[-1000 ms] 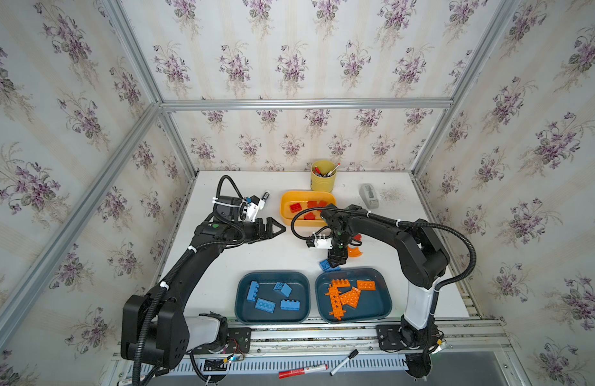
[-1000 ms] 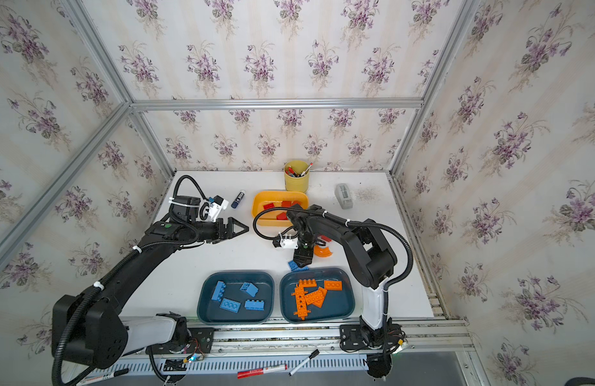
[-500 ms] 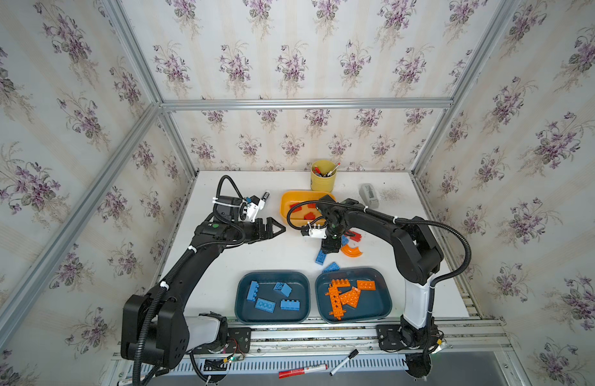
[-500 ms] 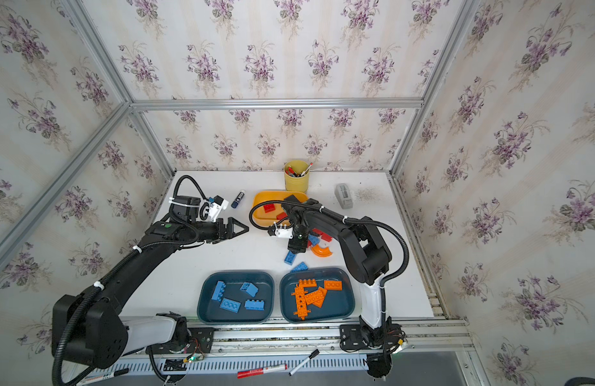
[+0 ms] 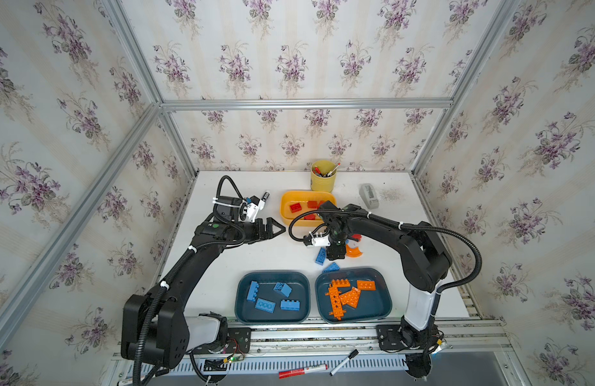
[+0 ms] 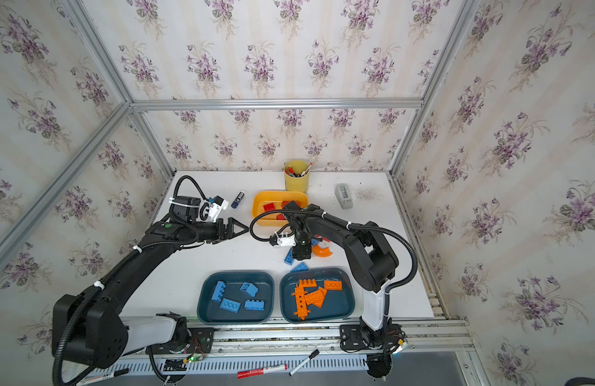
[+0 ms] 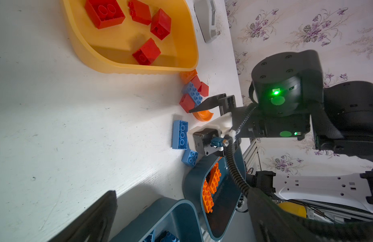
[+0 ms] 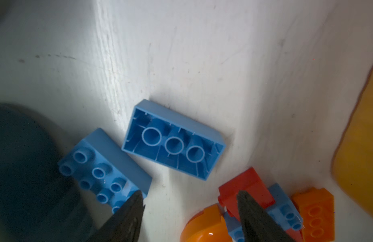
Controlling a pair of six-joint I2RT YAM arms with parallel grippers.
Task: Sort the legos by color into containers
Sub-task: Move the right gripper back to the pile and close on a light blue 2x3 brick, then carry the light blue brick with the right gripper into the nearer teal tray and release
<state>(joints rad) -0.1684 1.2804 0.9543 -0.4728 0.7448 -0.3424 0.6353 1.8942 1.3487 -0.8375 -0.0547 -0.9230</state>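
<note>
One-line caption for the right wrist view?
Open, empty right gripper over the table between a studs-up blue brick and a mixed brick pile, upturned blue brick ahead, yellow tub alongside.

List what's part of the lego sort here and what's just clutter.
Job: loose legos, yellow tub of reds, teal tub of blues, teal tub of oranges.
Clutter: cup of pens, grey device, blue marker, red marker, black marker.
</note>
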